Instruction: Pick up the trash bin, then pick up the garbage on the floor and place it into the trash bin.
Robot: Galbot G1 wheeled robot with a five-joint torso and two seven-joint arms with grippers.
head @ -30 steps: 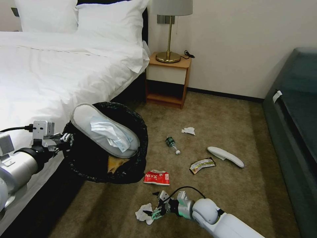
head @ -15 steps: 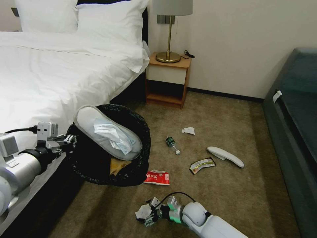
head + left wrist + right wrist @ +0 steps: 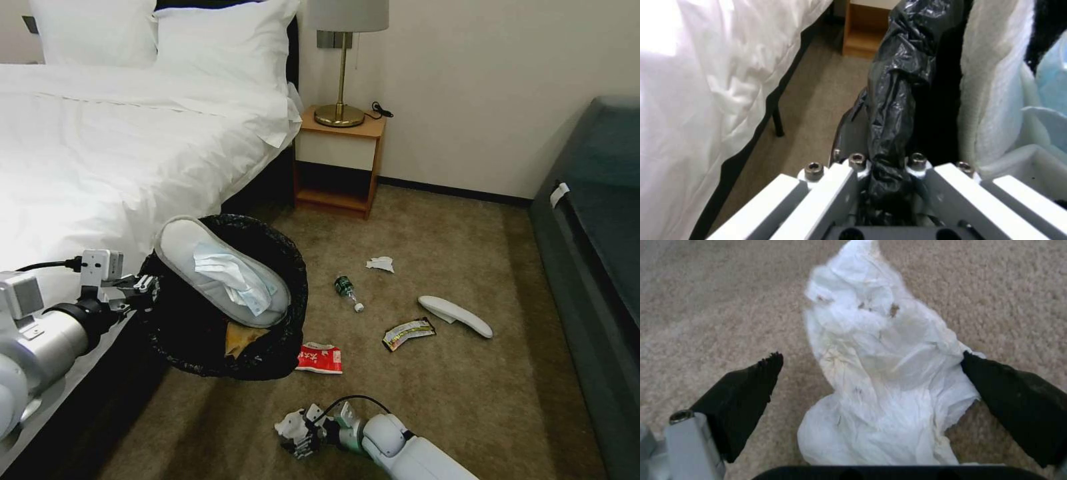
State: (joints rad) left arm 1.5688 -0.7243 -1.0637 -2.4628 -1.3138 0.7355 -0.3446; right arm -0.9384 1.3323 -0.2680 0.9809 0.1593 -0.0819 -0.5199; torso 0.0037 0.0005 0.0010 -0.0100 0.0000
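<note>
1. the right gripper (image 3: 298,437) sits low at the bottom centre of the head view, down on the carpet (image 3: 453,267), with its fingers spread apart.
2. a crumpled white tissue (image 3: 880,373) lies on the carpet between those two black fingers (image 3: 746,396); in the right wrist view one edge of the tissue touches the finger at the frame's right, and a strip of carpet separates it from the finger at the frame's left.
3. the left gripper (image 3: 143,291) is at the left of the head view, beside the bed (image 3: 100,147), clamped on the rim of the trash bin (image 3: 277,353), which hangs tilted above the floor.
4. in the left wrist view the fingers pinch a fold of the black bag (image 3: 896,110).
5. a white slipper (image 3: 180,250) lies across the bin's mouth with a pale blue face mask (image 3: 230,277) on it.
6. in the centre of the head view, well apart from the right gripper, lie a red wrapper (image 3: 319,358), a green bottle (image 3: 347,290), a yellow-silver wrapper (image 3: 408,333), a second slipper (image 3: 455,315) and another tissue (image 3: 381,263).
</note>
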